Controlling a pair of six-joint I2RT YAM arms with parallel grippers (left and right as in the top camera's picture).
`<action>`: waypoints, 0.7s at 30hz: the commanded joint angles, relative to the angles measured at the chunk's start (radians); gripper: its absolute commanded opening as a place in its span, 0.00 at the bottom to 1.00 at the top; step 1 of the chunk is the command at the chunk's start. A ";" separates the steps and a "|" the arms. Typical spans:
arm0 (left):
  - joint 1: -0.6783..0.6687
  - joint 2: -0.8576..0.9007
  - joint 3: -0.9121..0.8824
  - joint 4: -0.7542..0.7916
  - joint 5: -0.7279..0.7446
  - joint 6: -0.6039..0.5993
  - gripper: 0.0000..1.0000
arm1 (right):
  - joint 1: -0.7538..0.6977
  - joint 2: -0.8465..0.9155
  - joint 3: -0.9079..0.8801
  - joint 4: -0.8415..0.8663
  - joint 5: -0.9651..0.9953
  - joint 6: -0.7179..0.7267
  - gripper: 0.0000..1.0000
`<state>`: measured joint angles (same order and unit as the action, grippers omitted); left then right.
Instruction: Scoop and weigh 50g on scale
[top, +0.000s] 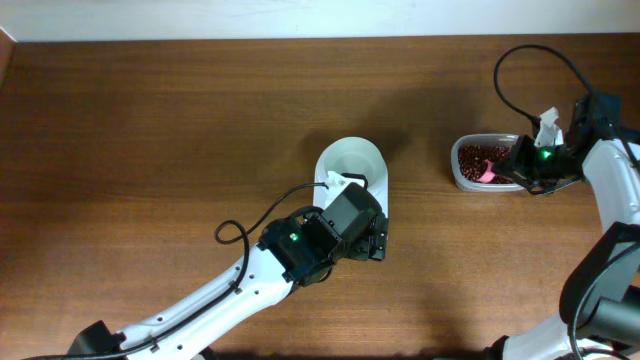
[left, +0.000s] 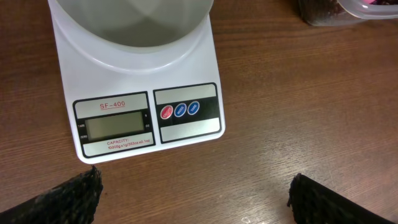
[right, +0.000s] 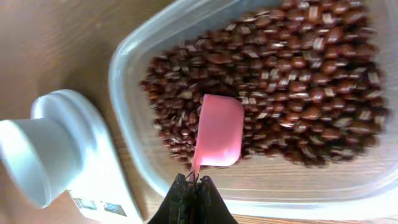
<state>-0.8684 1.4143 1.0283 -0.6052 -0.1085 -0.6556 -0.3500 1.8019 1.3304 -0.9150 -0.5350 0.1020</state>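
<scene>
The scale (left: 146, 81) stands in the middle of the counter (top: 150, 120), with its white bowl (left: 130, 18) on top. Its grey display (left: 115, 127) and its red and blue buttons (left: 180, 111) face the left pincer (left: 199, 199). This pincer is wide open just in front of the scale and holds nothing. At the right, apart from the scale, is a clear tub (right: 124, 81) of red beans (right: 298, 74). The right pincer (right: 191, 186) is closed on the handle of a pink scoop (right: 219, 130), which lies on the beans.
</scene>
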 joint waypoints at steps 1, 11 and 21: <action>-0.002 -0.007 0.003 0.001 -0.011 -0.012 0.99 | -0.036 0.008 -0.007 -0.002 -0.113 -0.024 0.04; -0.002 -0.007 0.003 0.001 -0.011 -0.012 0.99 | -0.138 0.008 -0.008 -0.043 -0.224 -0.088 0.04; -0.002 -0.007 0.003 0.001 -0.011 -0.012 0.99 | -0.259 0.008 -0.008 -0.142 -0.431 -0.185 0.04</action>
<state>-0.8684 1.4143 1.0283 -0.6052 -0.1085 -0.6556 -0.5945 1.8019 1.3285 -1.0492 -0.9031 -0.0502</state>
